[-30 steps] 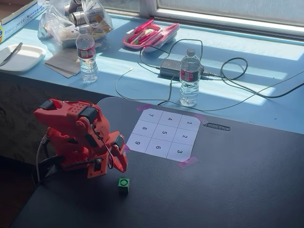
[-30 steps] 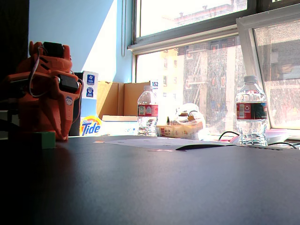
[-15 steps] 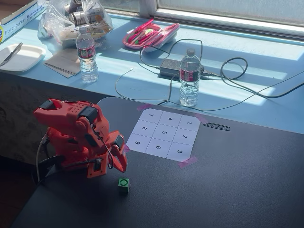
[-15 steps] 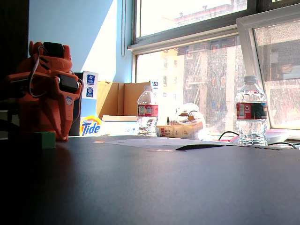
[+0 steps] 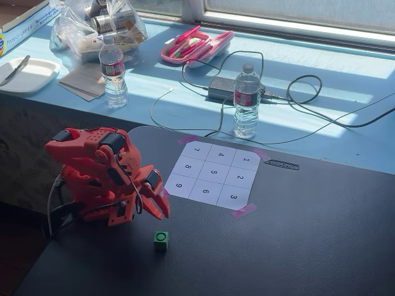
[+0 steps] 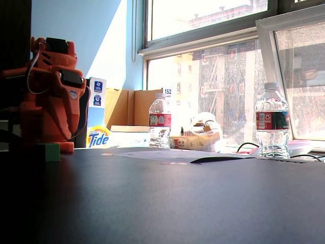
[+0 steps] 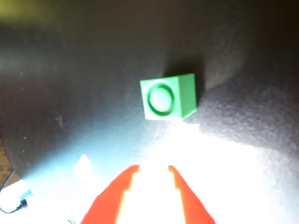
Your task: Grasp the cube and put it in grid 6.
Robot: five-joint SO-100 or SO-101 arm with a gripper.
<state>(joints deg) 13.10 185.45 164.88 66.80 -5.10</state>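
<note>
The green cube (image 5: 161, 240) with a dark ring on top sits on the dark table, in front of the paper grid and outside it. It also shows in the wrist view (image 7: 167, 96) and, dimly, in a fixed view (image 6: 51, 151). Grid 6 (image 5: 205, 192) is an empty white cell in the sheet's near row, between 9 and 3. My orange gripper (image 5: 160, 214) hangs a little above and behind the cube. In the wrist view the gripper (image 7: 153, 169) is open and empty, its jaws apart, with the cube ahead of the tips.
Pink tape (image 5: 243, 211) holds the sheet's corners. Behind the table a blue ledge holds two water bottles (image 5: 246, 102), a power adapter with cables (image 5: 223, 88), a pink case (image 5: 195, 46) and bagged cans (image 5: 99, 24). The arm's base (image 5: 86, 179) stands at the table's left.
</note>
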